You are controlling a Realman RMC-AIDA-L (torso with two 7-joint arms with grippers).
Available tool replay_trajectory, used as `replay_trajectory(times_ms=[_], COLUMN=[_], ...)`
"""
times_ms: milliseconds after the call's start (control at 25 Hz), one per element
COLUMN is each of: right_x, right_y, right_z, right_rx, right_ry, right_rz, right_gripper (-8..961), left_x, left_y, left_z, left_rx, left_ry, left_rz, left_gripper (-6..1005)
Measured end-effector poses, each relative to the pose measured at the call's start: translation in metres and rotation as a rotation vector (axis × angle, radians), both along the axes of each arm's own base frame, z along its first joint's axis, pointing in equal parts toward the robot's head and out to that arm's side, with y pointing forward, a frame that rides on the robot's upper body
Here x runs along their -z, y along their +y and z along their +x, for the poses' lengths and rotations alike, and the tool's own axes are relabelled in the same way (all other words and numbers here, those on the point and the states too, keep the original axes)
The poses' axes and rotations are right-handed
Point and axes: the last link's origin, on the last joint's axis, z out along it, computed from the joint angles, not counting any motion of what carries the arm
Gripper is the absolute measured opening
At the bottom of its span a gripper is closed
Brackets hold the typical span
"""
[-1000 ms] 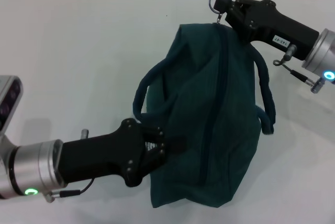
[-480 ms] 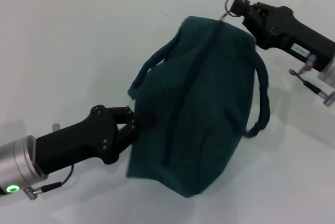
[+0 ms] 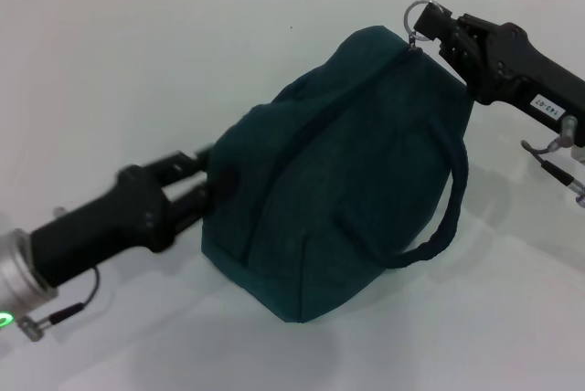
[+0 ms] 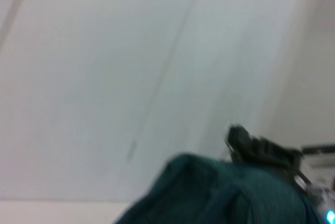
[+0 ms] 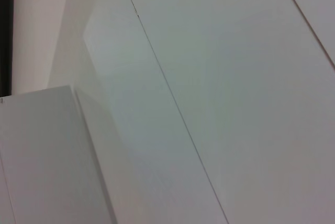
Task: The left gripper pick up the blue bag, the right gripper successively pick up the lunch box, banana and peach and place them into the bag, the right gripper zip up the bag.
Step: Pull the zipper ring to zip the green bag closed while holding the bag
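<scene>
Blue bag [image 3: 347, 172] on white table [image 3: 137, 71], zip nearly shut. Right gripper [image 3: 430, 24] clamped on ring pull [image 3: 419, 15]; left gripper [image 3: 206, 176] pinches bag's opposite end. Keep fabric taut, pull straight.

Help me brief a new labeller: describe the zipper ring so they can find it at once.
Start at the blue bag on the white table. Follow its zip line to the far end beside the right gripper. The zipper ring is the only silver loop there.
</scene>
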Motion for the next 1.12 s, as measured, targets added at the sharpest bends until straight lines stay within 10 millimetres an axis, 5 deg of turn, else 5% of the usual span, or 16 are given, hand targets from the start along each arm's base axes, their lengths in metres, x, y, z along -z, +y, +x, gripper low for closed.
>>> replay_trajectory(times_ms=[280, 520, 840, 1120], right_x=[0.001, 0.001, 0.001, 0.001], right_y=[0.002, 0.004, 0.007, 0.009], right_z=[0.001, 0.002, 0.004, 0.004], right_rx=[0.012, 0.023, 0.047, 0.059], right_ry=[-0.007, -0.012, -0.015, -0.020], right_rz=[-0.001, 0.003, 0.011, 0.016], right_gripper=[30, 31, 32, 33], left_x=[-0.026, -0.055, -0.100, -0.080], left_y=[0.001, 0.023, 0.063, 0.074], left_z=[-0.008, 0.016, 0.095, 0.180], left_rx=[-0.044, 0.025, 0.086, 0.066], left_ry=[-0.030, 0.040, 0.265, 0.569], left_rz=[0.054, -0.083, -0.210, -0.232], left_gripper=[490, 636, 782, 771])
